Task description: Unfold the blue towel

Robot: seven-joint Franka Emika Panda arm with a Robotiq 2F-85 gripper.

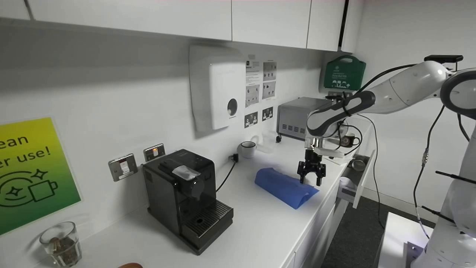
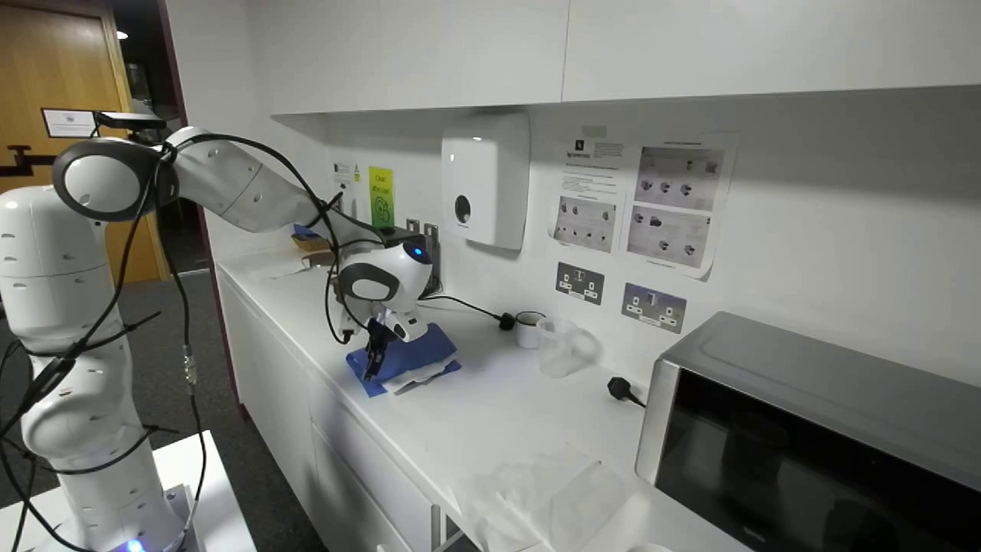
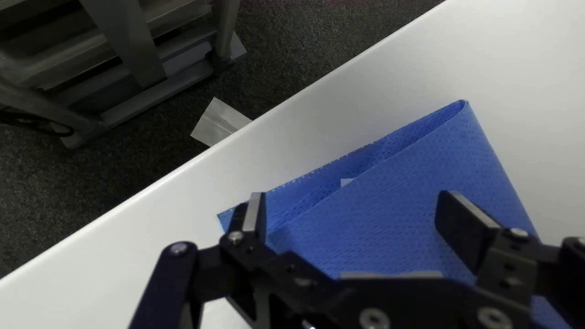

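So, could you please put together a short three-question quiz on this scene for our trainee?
1. True or false: the gripper is open.

2. Multiple choice: how is the blue towel at this moment?
a) spread out fully flat
b) folded over on the counter
c) held up in the air

3. Fill in the missing word: along the counter, the blue towel lies between the coffee machine and the ____.

Key: 1. True. 2. b. 3. microwave.
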